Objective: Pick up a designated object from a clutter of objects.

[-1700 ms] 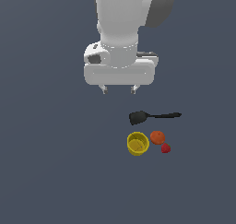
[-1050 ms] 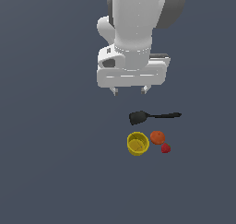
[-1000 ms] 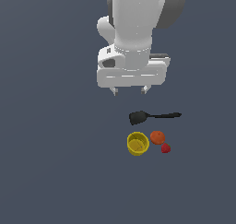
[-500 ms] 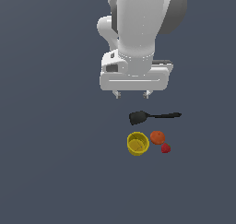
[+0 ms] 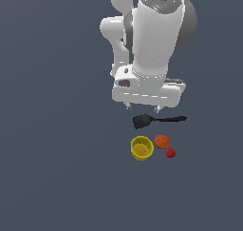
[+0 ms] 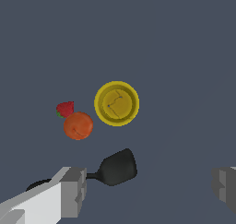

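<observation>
The round orange fruit (image 5: pixel 162 141) lies on the dark floor between the yellow cup (image 5: pixel 141 148) and the small red strawberry (image 5: pixel 170 153). The black long-handled spatula (image 5: pixel 155 120) lies just behind them. My gripper (image 5: pixel 141 106) is open and empty, high above the spatula's blade, its fingertips just showing under the white hand. In the wrist view the orange fruit (image 6: pixel 78 126), strawberry (image 6: pixel 65 109), cup (image 6: pixel 116 103) and spatula blade (image 6: pixel 118 167) show below, with the grey fingers (image 6: pixel 73 191) wide apart at either side.
The floor (image 5: pixel 57 168) is a plain dark grey surface with nothing else on it. The large white arm (image 5: pixel 154 44) rises behind the clutter and hides the floor beyond it.
The arm has moved toward the exterior view's right and lower, coming nearly over the spatula and the clutter. The objects have not moved. The gripper stays open.
</observation>
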Action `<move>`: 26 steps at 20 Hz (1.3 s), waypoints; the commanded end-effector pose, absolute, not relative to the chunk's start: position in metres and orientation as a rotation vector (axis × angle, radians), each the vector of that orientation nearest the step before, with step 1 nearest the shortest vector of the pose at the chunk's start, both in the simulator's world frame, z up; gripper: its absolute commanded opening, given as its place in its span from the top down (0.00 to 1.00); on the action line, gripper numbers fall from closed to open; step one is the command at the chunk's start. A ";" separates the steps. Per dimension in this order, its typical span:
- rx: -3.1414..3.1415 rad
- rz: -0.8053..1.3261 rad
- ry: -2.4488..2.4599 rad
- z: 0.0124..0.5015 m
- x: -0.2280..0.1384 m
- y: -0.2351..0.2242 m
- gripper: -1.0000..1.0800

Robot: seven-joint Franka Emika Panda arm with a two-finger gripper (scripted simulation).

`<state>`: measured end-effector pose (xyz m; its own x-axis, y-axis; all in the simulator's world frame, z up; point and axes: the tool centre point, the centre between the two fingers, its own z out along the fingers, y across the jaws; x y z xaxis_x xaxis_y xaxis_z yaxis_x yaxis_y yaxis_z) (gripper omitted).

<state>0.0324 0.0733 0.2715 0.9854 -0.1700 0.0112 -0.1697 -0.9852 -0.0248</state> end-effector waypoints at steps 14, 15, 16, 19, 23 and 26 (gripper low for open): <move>-3.043 -0.008 0.728 0.199 0.051 0.127 0.04; -3.037 -0.007 0.757 0.195 0.052 0.131 0.04; -3.030 -0.007 0.786 0.190 0.053 0.134 0.04; -3.008 -0.005 0.874 0.175 0.054 0.145 0.04; -2.975 -0.004 0.989 0.155 0.055 0.160 0.04; -2.948 -0.002 1.072 0.140 0.055 0.170 0.04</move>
<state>0.0553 0.1648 0.1475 0.7848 -0.6197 -0.0005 -0.6197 -0.7848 -0.0058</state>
